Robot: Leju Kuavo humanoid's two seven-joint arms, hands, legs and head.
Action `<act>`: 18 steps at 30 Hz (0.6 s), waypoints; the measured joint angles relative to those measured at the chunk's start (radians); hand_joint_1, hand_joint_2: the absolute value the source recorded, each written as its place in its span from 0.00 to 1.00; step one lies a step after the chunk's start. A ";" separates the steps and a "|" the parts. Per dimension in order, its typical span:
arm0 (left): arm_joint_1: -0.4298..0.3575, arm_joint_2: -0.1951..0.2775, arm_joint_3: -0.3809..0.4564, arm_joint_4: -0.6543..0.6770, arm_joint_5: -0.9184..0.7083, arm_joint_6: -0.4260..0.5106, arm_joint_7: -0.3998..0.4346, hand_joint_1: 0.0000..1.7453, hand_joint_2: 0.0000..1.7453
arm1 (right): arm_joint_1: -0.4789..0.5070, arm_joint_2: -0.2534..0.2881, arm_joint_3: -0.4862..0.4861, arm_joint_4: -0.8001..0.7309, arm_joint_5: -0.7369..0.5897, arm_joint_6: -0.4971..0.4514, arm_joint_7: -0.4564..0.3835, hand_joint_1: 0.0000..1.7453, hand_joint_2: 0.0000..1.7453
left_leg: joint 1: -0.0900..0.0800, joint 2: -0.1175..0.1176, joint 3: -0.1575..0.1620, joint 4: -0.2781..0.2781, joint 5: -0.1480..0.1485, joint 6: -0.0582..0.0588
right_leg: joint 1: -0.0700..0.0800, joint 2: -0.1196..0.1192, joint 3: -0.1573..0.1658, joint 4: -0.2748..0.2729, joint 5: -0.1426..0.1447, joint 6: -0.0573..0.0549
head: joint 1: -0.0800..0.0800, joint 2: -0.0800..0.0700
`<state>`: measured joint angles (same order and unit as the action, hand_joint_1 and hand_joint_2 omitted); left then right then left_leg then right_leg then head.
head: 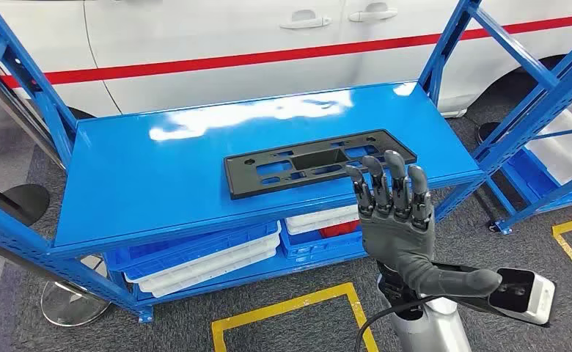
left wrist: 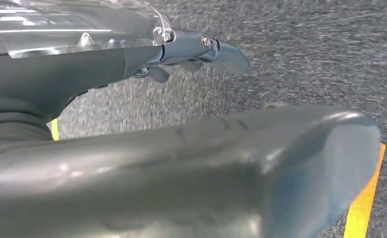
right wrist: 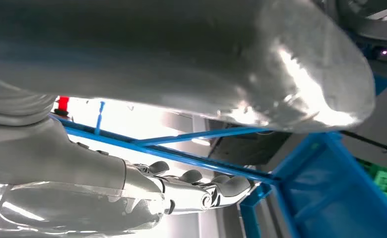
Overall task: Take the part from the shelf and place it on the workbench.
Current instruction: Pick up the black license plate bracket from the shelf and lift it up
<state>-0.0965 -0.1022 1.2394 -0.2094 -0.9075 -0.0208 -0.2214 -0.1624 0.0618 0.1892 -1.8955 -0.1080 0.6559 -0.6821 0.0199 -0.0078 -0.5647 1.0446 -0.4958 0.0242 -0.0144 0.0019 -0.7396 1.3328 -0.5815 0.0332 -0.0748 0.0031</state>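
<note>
now flat black perforated part [head: 318, 163] on shelf [head: 158, 183]; right robot hand [head: 397, 220] spread, ungrasping

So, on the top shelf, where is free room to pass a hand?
Bare blue shelf top lies left of the black part and behind it, toward the white car. It is tight at the front right, where the right hand rises before the part's edge.

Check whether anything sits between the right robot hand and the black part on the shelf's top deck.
Nothing visible does. The right robot hand is raised with its fingers spread at the shelf's front edge, fingertips overlapping the near edge of the black part. The blue shelf top around the part is bare.
</note>
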 joint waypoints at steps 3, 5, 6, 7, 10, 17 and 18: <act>0.001 0.000 0.000 0.000 0.000 0.002 0.000 0.00 0.00 | 0.001 0.000 0.007 0.006 0.001 -0.006 0.000 0.00 0.00 | -0.006 -0.002 0.027 -0.003 -0.016 0.000 | 0.010 0.001 0.030 -0.123 0.108 -0.022 | 0.000 0.000; 0.000 -0.003 0.000 0.002 0.000 0.003 0.001 0.00 0.00 | 0.001 0.000 0.011 0.010 0.002 -0.009 0.000 0.00 0.00 | -0.009 -0.003 0.046 -0.010 -0.028 -0.003 | 0.024 0.000 0.069 -0.237 0.174 -0.052 | 0.000 0.000; 0.000 -0.005 0.000 0.002 0.000 0.004 0.001 0.00 0.00 | 0.000 0.000 0.012 0.011 0.003 -0.010 0.000 0.00 0.00 | -0.009 -0.004 0.051 -0.014 -0.031 -0.006 | 0.030 0.000 0.081 -0.268 0.181 -0.063 | 0.000 0.000; -0.001 -0.006 0.000 0.003 0.000 0.004 0.001 0.00 0.00 | 0.000 0.000 0.014 0.012 0.003 -0.010 0.000 0.00 0.00 | -0.008 -0.003 0.054 -0.020 -0.033 -0.011 | 0.034 -0.001 0.087 -0.282 0.176 -0.071 | 0.000 0.000; -0.004 -0.004 0.000 0.003 0.000 0.005 0.002 0.00 0.00 | 0.001 0.001 0.019 0.013 0.004 -0.013 0.000 0.00 0.00 | -0.010 0.002 0.065 -0.027 -0.044 -0.023 | 0.026 -0.003 0.120 -0.329 0.167 -0.074 | 0.001 0.000; -0.003 -0.001 0.002 0.003 -0.004 0.009 -0.002 0.00 0.00 | -0.003 -0.001 0.053 0.055 0.018 -0.114 0.000 0.00 0.00 | -0.006 0.003 -0.103 0.208 -0.068 -0.045 | 0.016 -0.003 0.189 -0.354 0.129 -0.066 | 0.001 0.000; -0.003 0.000 0.002 0.003 -0.006 0.009 -0.004 0.00 0.00 | -0.005 -0.004 0.058 0.066 0.021 -0.136 0.001 0.00 0.00 | -0.004 0.004 -0.089 0.151 -0.018 -0.048 | 0.015 -0.002 0.197 -0.348 0.119 -0.061 | 0.001 0.000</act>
<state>-0.0993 -0.1023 1.2409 -0.2064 -0.9136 -0.0120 -0.2258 -0.1672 0.0581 0.2475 -1.8292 -0.0874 0.5199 -0.6811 0.0161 -0.0041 -0.6536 1.1956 -0.5136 -0.0235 0.0001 0.0002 -0.5421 0.9851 -0.4626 -0.0278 -0.0740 0.0031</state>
